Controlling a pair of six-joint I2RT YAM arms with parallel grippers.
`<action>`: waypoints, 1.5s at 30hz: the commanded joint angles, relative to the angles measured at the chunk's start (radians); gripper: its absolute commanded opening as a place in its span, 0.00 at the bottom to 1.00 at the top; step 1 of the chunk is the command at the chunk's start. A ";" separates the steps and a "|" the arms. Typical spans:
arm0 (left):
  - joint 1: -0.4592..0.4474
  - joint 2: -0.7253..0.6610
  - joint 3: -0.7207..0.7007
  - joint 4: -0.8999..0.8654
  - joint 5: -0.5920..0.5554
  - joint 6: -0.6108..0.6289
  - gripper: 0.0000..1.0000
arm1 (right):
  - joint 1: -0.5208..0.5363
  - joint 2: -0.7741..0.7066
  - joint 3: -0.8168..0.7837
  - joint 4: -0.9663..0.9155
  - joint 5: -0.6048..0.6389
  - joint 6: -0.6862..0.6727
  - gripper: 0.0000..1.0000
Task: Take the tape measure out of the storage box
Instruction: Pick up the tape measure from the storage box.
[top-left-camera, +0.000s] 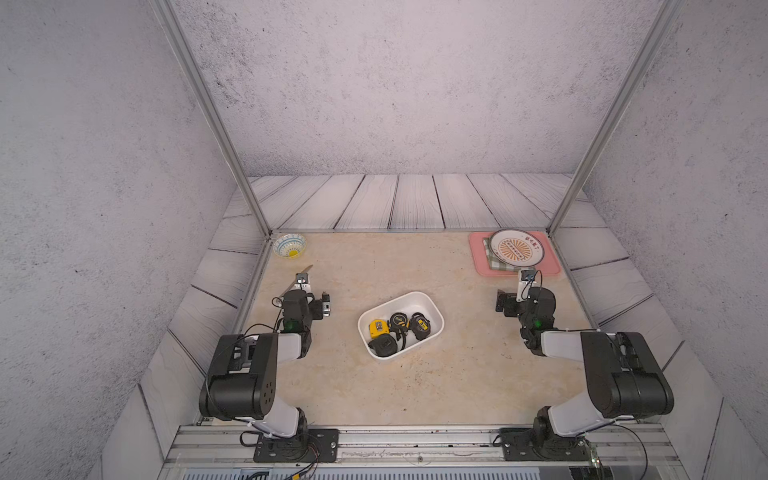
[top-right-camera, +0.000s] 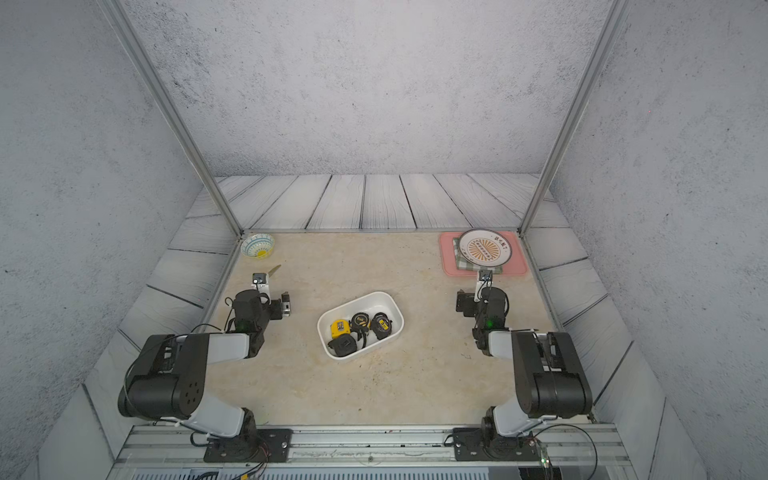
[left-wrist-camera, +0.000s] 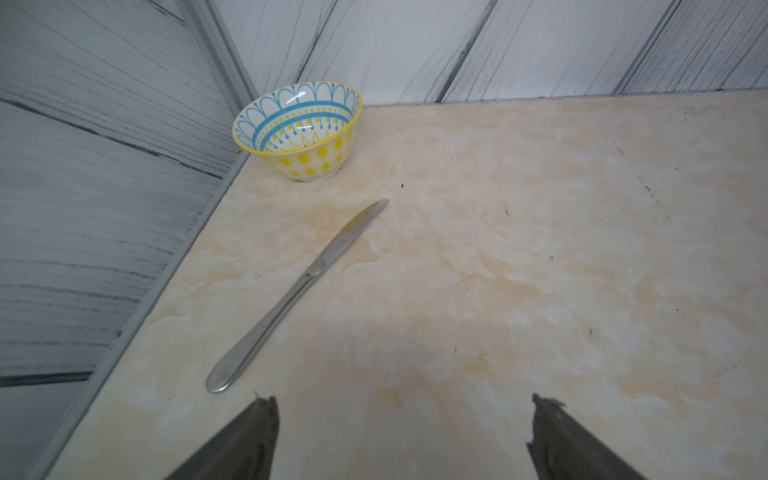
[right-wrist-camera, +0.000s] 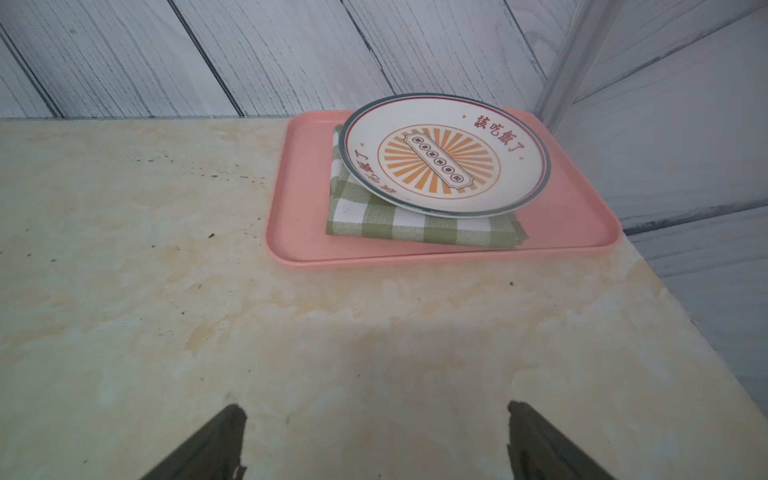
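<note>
The storage box (top-left-camera: 409, 300) is a shallow white tub lying at an angle in the middle of the table, seen in both top views (top-right-camera: 368, 300). Several tape measures lie inside it: a yellow one (top-left-camera: 379, 328), a round black one (top-left-camera: 399, 322), a black and yellow one (top-left-camera: 419, 325) and a black one (top-left-camera: 383, 345). My left gripper (top-left-camera: 326, 305) hovers left of the box, open and empty (left-wrist-camera: 403, 415). My right gripper (top-left-camera: 500, 302) hovers right of the box, also open and empty (right-wrist-camera: 376, 419). Neither wrist view shows the box.
A blue-patterned bowl (top-left-camera: 290, 245) sits in the far left corner with a table knife (left-wrist-camera: 299, 291) lying near it. A pink tray (top-left-camera: 482, 266) at the far right holds a green checked cloth (right-wrist-camera: 415, 226) and a plate (top-left-camera: 515, 248). Metal frame posts stand at the back corners.
</note>
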 joint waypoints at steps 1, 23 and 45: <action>0.009 -0.002 0.004 0.028 0.006 -0.007 0.98 | 0.000 0.000 0.002 0.003 -0.005 -0.006 0.99; 0.014 -0.001 0.009 0.016 0.016 -0.008 0.98 | 0.000 0.003 0.006 0.001 -0.006 -0.006 0.99; -0.065 -0.222 0.651 -1.084 0.212 -0.333 0.99 | 0.010 -0.333 0.436 -0.835 -0.299 0.399 0.99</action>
